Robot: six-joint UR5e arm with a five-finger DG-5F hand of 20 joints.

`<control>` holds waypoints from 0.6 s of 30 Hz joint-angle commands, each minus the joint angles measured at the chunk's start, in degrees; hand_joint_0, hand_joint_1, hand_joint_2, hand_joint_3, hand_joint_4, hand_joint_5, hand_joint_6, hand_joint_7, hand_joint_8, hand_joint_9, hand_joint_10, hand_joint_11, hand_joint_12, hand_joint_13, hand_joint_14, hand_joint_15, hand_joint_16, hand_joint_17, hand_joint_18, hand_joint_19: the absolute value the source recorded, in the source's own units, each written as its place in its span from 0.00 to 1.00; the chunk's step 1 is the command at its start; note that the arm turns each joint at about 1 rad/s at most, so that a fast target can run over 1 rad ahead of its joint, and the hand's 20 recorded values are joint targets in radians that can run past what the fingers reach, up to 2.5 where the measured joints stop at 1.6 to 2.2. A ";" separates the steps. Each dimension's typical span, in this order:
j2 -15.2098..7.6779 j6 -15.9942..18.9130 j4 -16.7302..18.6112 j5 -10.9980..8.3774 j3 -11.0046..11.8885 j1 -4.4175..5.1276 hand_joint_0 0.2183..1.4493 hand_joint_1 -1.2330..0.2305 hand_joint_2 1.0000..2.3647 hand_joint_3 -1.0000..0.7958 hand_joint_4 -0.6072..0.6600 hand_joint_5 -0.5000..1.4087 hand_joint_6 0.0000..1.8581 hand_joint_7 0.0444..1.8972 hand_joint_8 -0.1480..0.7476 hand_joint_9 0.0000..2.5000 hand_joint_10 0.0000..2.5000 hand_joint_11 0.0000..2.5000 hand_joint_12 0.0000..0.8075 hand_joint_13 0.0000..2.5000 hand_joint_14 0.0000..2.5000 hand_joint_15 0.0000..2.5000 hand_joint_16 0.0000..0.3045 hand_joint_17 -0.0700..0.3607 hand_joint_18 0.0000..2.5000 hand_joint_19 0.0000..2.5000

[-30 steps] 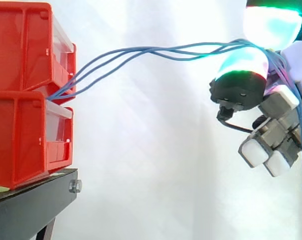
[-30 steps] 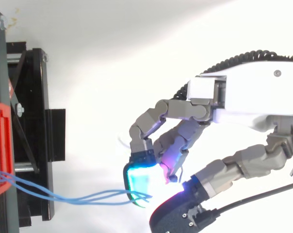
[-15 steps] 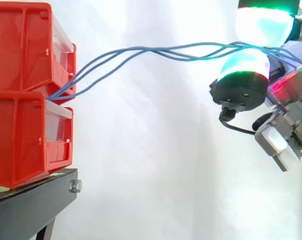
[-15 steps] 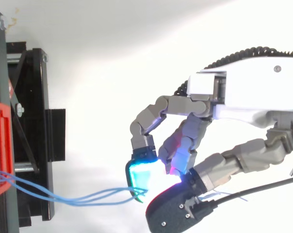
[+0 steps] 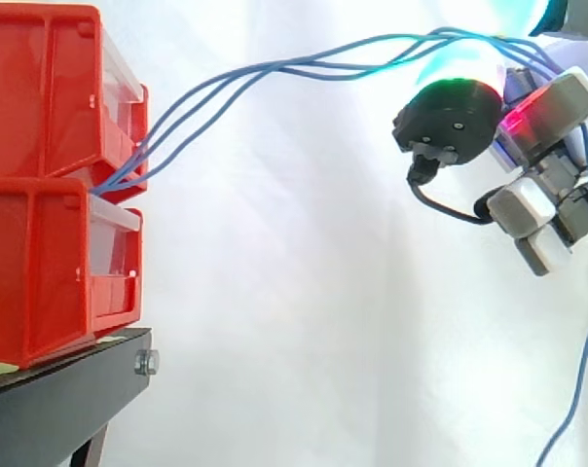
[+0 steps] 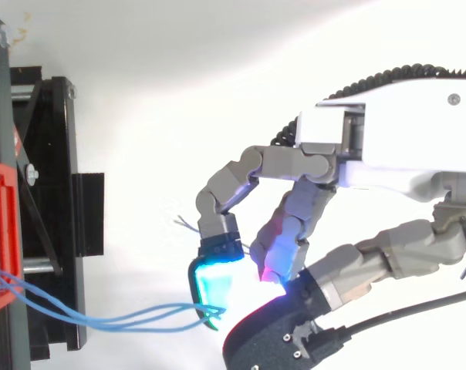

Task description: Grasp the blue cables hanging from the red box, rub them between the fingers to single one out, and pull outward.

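Since a second ago my hand [image 6: 395, 146] has lifted. From the side, the pinch now sits higher, and another finger has curled in behind it, its pad gone from pale to red. I read this as mid-rub, with no real outward pull yet.

Hand state: fingers curled, thumb and cyan fingertip [image 6: 214, 281] pressed together on the blue cables [image 5: 275, 70]. Several strands still enter the pinch side by side, so none is singled out. Loose tails hang down behind my palm.

Away from the fingertips the cables run in a shallow arc, not taut, then drop steeply to the red boxes [image 5: 41, 97]. They enter where the upper box meets the lower. Below is the black stand [image 5: 60, 399].
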State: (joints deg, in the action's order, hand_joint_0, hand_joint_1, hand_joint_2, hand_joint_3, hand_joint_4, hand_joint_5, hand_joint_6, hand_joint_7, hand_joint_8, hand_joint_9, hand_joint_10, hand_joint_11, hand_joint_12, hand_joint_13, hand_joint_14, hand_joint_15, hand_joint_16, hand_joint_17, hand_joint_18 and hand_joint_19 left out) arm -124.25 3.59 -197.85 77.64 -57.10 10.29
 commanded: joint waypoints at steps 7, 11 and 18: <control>-0.03 -0.16 0.00 -0.04 0.06 0.00 0.28 0.53 0.00 0.28 0.51 0.20 0.47 0.60 0.43 0.53 0.01 0.26 0.39 0.37 0.01 0.22 0.15 0.39 0.30 0.24; 0.06 -0.51 0.00 -0.04 0.06 -0.09 0.28 0.55 0.00 0.28 0.51 0.21 0.47 0.59 0.43 0.53 0.01 0.25 0.39 0.37 0.01 0.22 0.15 0.39 0.30 0.24; -0.03 -3.06 1.15 -0.12 0.06 -0.35 0.27 0.53 0.00 0.28 0.52 0.20 0.45 0.60 0.43 0.52 0.01 0.25 0.39 0.37 0.01 0.22 0.15 0.40 0.30 0.24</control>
State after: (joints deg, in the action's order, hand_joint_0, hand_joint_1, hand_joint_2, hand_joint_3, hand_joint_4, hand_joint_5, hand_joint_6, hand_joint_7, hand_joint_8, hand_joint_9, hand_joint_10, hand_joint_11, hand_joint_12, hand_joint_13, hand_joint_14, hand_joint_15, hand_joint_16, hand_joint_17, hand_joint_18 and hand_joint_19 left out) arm -124.26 1.61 -197.34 77.60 -57.04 10.04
